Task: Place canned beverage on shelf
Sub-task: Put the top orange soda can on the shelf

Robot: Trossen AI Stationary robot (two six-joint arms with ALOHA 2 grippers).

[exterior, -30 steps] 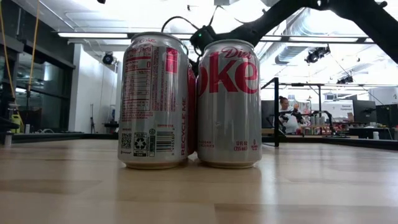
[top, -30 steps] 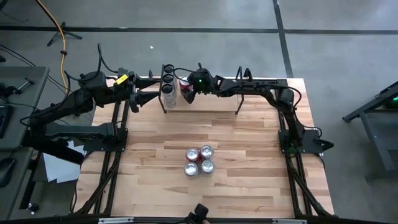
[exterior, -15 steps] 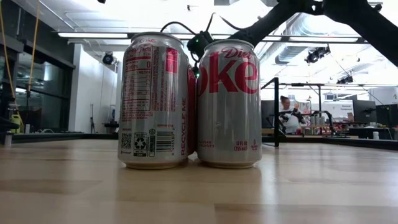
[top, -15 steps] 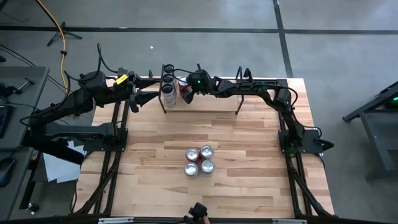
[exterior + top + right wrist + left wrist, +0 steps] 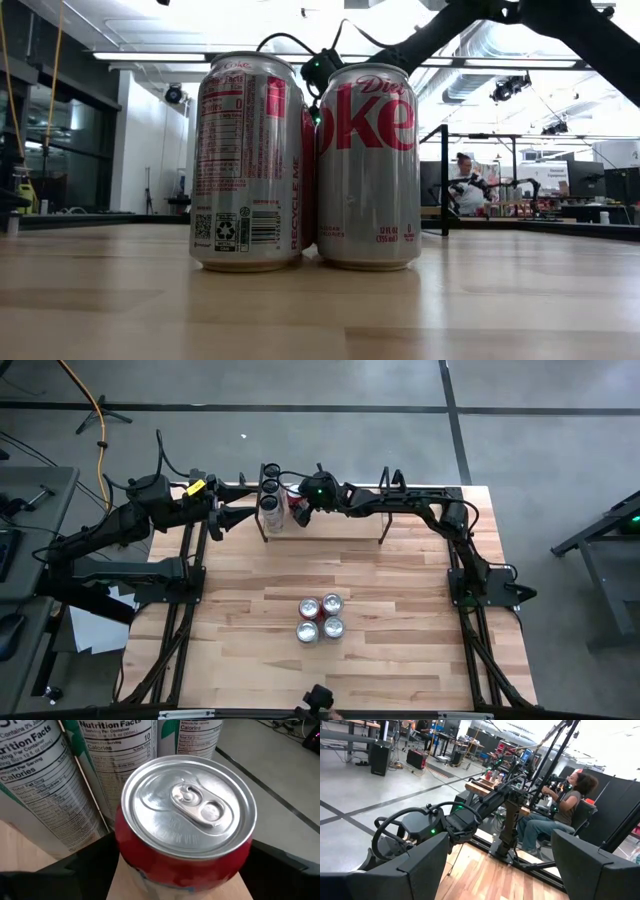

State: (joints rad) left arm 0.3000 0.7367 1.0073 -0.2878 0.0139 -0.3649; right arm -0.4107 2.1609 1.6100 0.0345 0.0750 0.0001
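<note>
A red can with a silver top (image 5: 186, 820) stands upright on the shelf's pale plank (image 5: 340, 526), beside three tall white-and-green cans (image 5: 269, 500) at the shelf's left end. My right gripper (image 5: 300, 510) reaches in from the table's right. It is open, with one dark finger on each side of the red can (image 5: 297, 501). My left gripper (image 5: 500, 850) hangs open and level off the table's far left corner, holding nothing. Several Diet Coke cans (image 5: 320, 618) stand grouped at mid table. My right gripper has one finger (image 5: 80, 870) on either side of the red can's wall (image 5: 122, 855), slanting down from the table's right. The can hides the inner faces of the fingers, so I cannot tell whether they touch it.
The tall cans (image 5: 45, 785) stand just left of the red can. The shelf's right part (image 5: 360, 525) is bare plank between thin black uprights. In the low view two Diet Coke cans (image 5: 368, 165) fill the foreground. A person (image 5: 565, 805) sits beyond the table.
</note>
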